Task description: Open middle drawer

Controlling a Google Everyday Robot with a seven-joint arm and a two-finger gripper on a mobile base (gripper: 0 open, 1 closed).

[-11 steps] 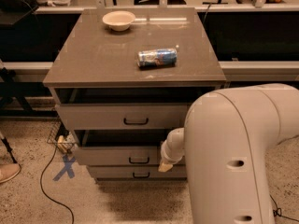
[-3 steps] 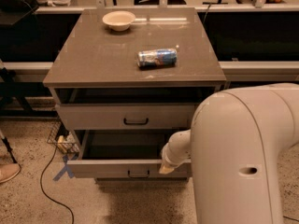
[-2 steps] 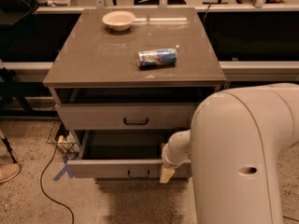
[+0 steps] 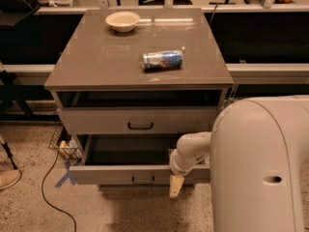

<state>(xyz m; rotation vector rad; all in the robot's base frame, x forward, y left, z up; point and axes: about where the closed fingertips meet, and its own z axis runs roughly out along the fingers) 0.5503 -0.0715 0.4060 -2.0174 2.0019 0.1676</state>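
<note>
The middle drawer (image 4: 116,174) of the grey-taupe cabinet stands pulled well out, its dark interior (image 4: 130,151) exposed and its small black bar handle (image 4: 143,180) on the flat front. My gripper (image 4: 175,182) is at the right part of that drawer's front, just right of the handle, hanging over its top edge from the white wrist (image 4: 190,151). The drawer above (image 4: 140,120) is out a little, with a dark gap over it. The lowest drawer is hidden under the open one.
On the cabinet top (image 4: 96,66) lie a white bowl (image 4: 122,21) at the back and a blue can (image 4: 162,60) on its side. My bulky white arm (image 4: 263,168) fills the lower right. A cable (image 4: 48,192), blue tape cross (image 4: 67,175) and wire basket (image 4: 65,148) are on the floor at left.
The middle drawer has slid out toward me, from slightly open to wide open. Over the last second the drawer has stayed put and my gripper has shifted slightly at its front.
</note>
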